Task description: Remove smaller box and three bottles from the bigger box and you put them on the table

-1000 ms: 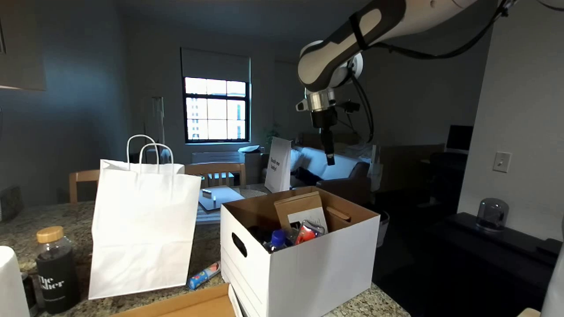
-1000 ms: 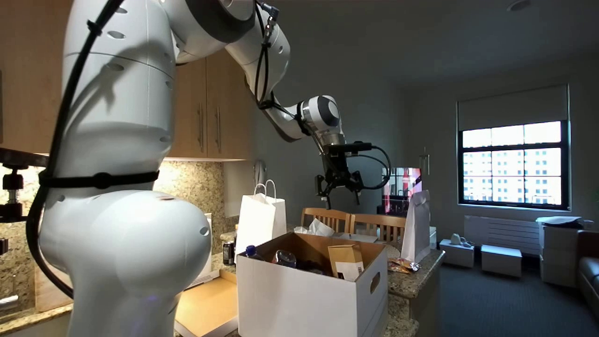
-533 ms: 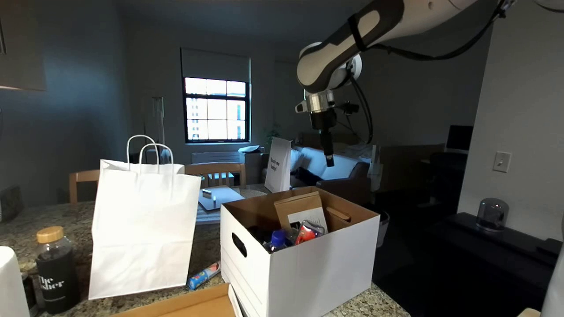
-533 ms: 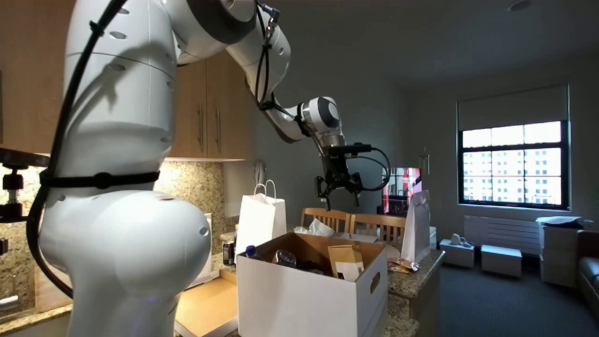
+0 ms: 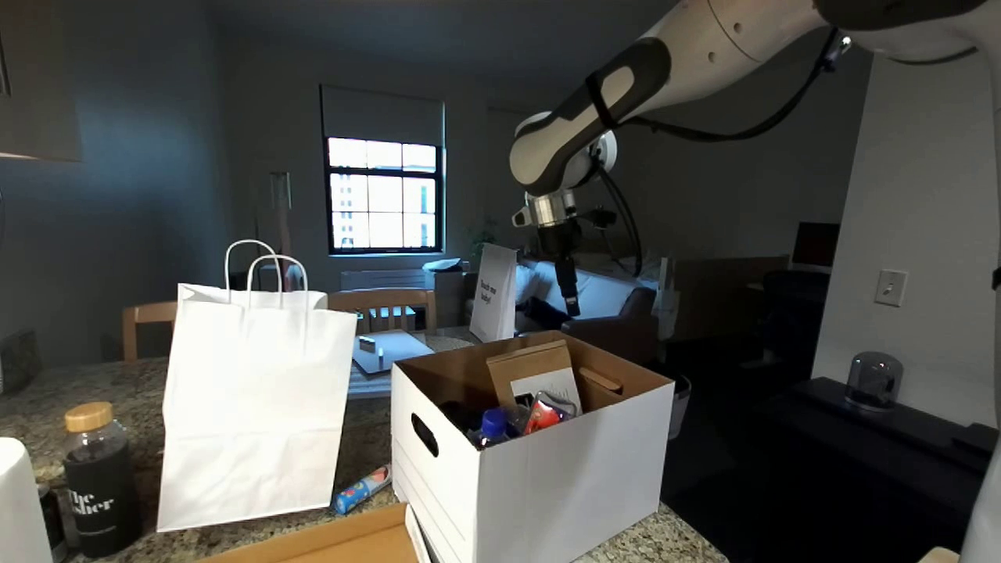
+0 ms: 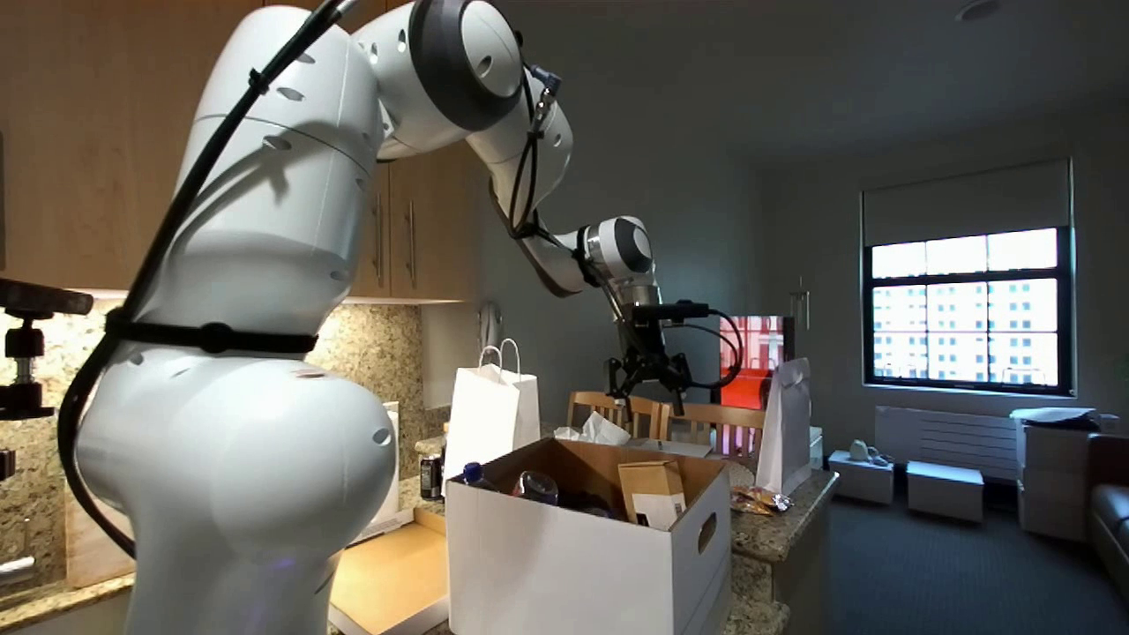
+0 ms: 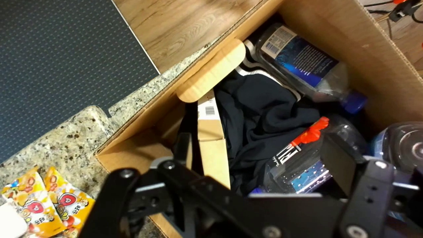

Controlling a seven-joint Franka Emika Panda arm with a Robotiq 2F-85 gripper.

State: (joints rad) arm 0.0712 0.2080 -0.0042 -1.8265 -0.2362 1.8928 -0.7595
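Above the white carton (image 6: 564,573), the tool (image 6: 653,407) hangs with its fingers spread and nothing between them. Step in hand, judged: approach for the first removal; all four wanted items lie inside. Next move probably calls for lowering past the rim, turning to straddle one item, likely the smaller box (image 7: 211,130), then closing.

Contents, clock read in the wrist view from the gap between the fingers: smaller box at 10 o'clock, seen edge-on; red-flowered bottle (image 7: 287,157) at 3, partly behind a finger; round-based bottle (image 7: 408,142) farther out at 3, cut off by the view's edge; dark cloth (image 7: 264,96) at 12; blue-labelled bottle (image 7: 299,61) beyond it at 1, along the wall.

Outside, between 8 and 9: snack packets (image 7: 46,205) on the granite bench (image 7: 66,145). Around the carton in an exterior view: shallow tray (image 6: 401,564) at 9, handled paper bag (image 6: 485,423) at 11, white bag (image 6: 785,432) at 2; insides of both bags hidden.
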